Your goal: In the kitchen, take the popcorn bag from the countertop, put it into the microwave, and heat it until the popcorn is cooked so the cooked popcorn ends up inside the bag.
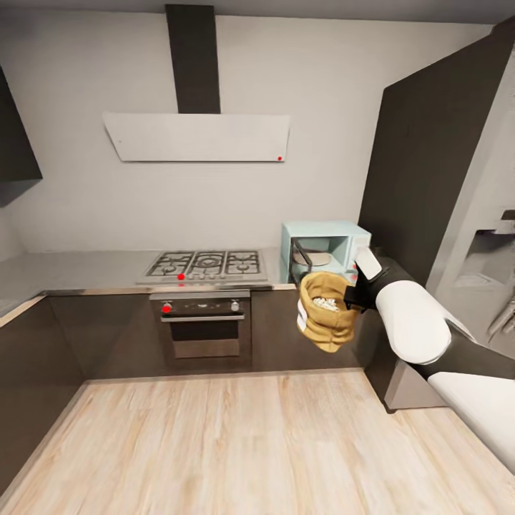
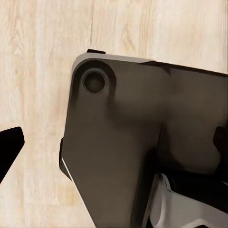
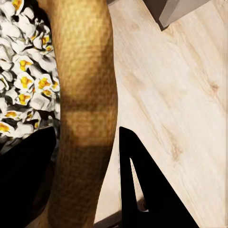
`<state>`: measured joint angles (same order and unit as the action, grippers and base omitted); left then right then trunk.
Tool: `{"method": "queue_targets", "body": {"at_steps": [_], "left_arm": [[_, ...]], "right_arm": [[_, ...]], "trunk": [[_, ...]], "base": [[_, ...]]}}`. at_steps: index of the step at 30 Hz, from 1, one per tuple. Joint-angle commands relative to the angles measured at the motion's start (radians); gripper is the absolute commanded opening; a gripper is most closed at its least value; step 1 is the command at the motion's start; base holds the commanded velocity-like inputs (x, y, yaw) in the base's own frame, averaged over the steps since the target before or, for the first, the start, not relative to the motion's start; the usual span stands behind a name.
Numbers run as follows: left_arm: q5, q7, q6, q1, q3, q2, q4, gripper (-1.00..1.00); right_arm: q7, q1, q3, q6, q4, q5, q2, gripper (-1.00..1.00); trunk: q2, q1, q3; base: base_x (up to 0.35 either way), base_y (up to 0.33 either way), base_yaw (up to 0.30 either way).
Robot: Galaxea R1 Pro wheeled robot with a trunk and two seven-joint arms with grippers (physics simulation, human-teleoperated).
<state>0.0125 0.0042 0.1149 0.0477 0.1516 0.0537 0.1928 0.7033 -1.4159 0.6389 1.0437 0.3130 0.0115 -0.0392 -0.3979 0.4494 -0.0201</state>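
Observation:
The tan popcorn bag (image 1: 325, 322) hangs in the air in front of the mint-white microwave (image 1: 343, 236), below worktop height. My right gripper (image 1: 352, 296) is shut on its rolled rim. Whitish popcorn (image 1: 326, 303) fills the bag's mouth. In the right wrist view the woven bag wall (image 3: 88, 95) runs between the two black fingers (image 3: 142, 190), with yellow-white popcorn (image 3: 23, 80) beside it. The microwave stands on the grey countertop (image 1: 79, 268), its door swung open and a round plate inside. My left gripper (image 2: 116, 142) hangs open over the floor, both black fingertips (image 2: 9, 147) showing.
The steel gas hob (image 1: 206, 265) and the oven (image 1: 204, 318) sit left of the microwave, under the white hood (image 1: 197, 136). A tall black cabinet (image 1: 422, 179) and the grey fridge (image 1: 490, 236) stand on the right. Wooden floor (image 1: 214, 443) spreads in front; my dark base (image 2: 142, 142) shows below the left wrist.

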Motion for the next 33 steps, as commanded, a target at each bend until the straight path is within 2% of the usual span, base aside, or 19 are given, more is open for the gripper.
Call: {"method": "queue_targets", "body": {"at_steps": [1,6,14,19,23,29,33], "left_arm": [[0.002,0.000,-0.001,0.000,0.003,0.004,0.002,1.00],[0.002,0.002,-0.004,-0.002,0.003,0.018,0.002,1.00],[0.003,0.002,-0.004,-0.002,0.003,0.021,0.002,1.00],[0.004,0.003,-0.004,-0.003,0.003,0.021,0.002,1.00],[0.004,0.003,-0.004,-0.005,0.003,0.021,0.002,1.00],[0.010,0.003,-0.004,-0.009,0.005,0.023,0.002,1.00],[0.013,0.003,-0.004,-0.009,0.007,0.023,0.002,1.00]], "right_arm": [[0.002,0.000,0.004,0.004,0.002,0.001,-0.001,-1.00],[-0.004,0.002,-0.002,0.004,0.001,0.001,-0.001,-1.00],[-0.011,0.003,-0.002,0.004,0.001,0.001,-0.001,-1.00],[-0.012,0.011,-0.004,0.004,0.001,0.001,-0.001,-1.00],[-0.031,0.021,-0.045,0.004,0.003,0.001,-0.001,-1.00],[-0.042,0.021,-0.052,0.004,0.003,0.001,-0.002,-1.00],[-0.043,0.021,-0.050,0.004,0.003,0.001,-0.001,-1.00]], "trunk": [[-0.002,0.001,-0.002],[-0.002,0.001,-0.002],[-0.002,0.001,-0.002],[-0.002,0.001,-0.002],[-0.002,0.001,-0.001],[-0.002,0.001,0.000],[-0.002,0.001,0.001]], "base": [[0.000,-0.305,-0.001],[0.000,-0.311,0.000],[0.025,-0.344,0.009],[0.099,-0.350,0.225],[0.103,-0.350,0.271],[0.136,-0.344,0.263],[0.230,-0.273,0.063]]}}
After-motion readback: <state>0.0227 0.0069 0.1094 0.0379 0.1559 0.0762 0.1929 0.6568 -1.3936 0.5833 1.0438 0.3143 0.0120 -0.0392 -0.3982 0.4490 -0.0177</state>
